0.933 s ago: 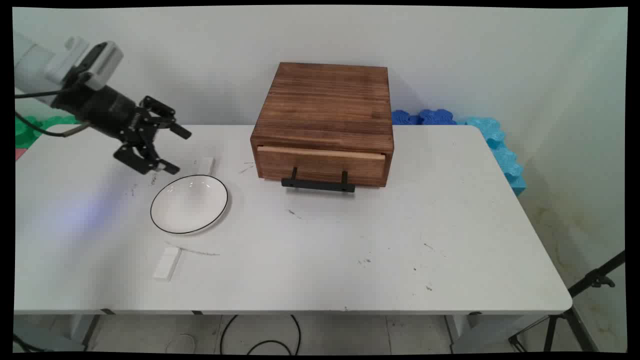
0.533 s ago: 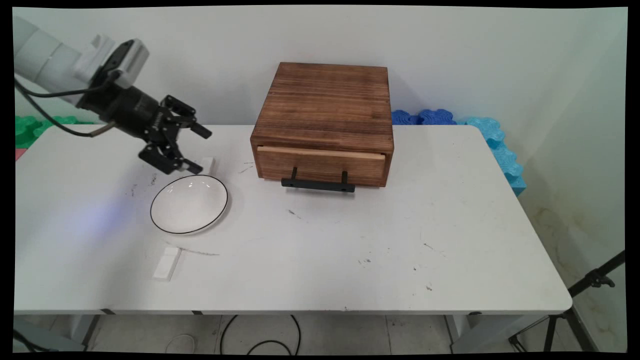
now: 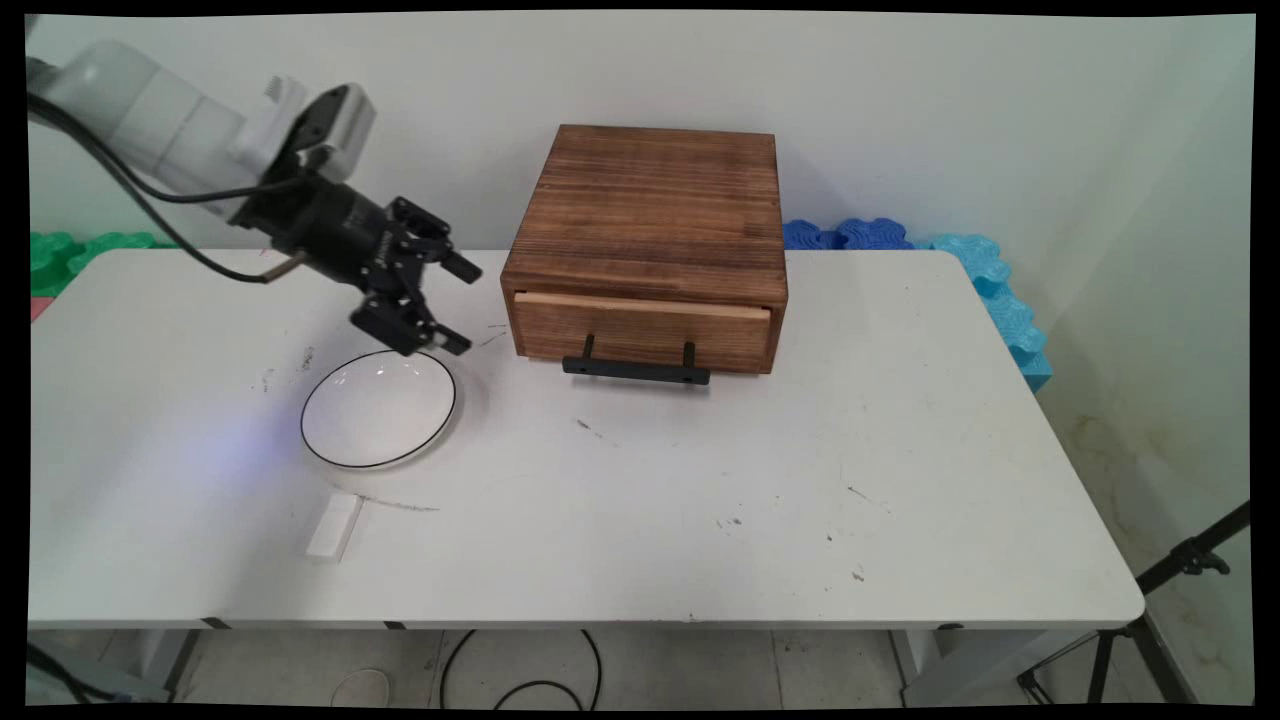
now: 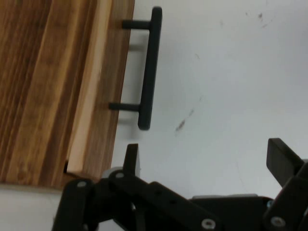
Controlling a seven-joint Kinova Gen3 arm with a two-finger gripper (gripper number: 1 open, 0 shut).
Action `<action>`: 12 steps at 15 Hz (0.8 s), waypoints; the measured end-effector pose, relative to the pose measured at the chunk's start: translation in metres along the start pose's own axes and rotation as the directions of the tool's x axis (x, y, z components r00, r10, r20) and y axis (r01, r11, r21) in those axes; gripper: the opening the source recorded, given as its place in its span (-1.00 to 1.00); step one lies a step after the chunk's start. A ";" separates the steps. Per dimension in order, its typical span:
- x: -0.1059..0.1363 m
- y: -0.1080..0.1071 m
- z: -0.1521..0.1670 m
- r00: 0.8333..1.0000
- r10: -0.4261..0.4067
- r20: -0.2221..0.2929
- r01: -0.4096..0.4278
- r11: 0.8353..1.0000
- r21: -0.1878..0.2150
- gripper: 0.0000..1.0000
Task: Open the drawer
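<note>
My black gripper hangs open and empty above the table, just past the far rim of a white plate with a thin black edge. It points right toward a brown wooden box whose drawer front carries a black bar handle. The drawer looks shut. In the hand view the gripper has its fingers spread wide, with the handle and the box's corner ahead of them.
A small white block lies on the table in front of the plate. Blue foam pieces lie along the table's far right, green ones at the far left. A black tripod stands beside the near right corner.
The arm has swung to the right, carrying the open gripper from the plate's far left side toward the box. A small white block behind the plate is now hidden by the gripper.
</note>
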 end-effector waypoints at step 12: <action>0.044 0.001 0.083 1.000 -0.012 0.011 0.011 1.000 0.022 1.00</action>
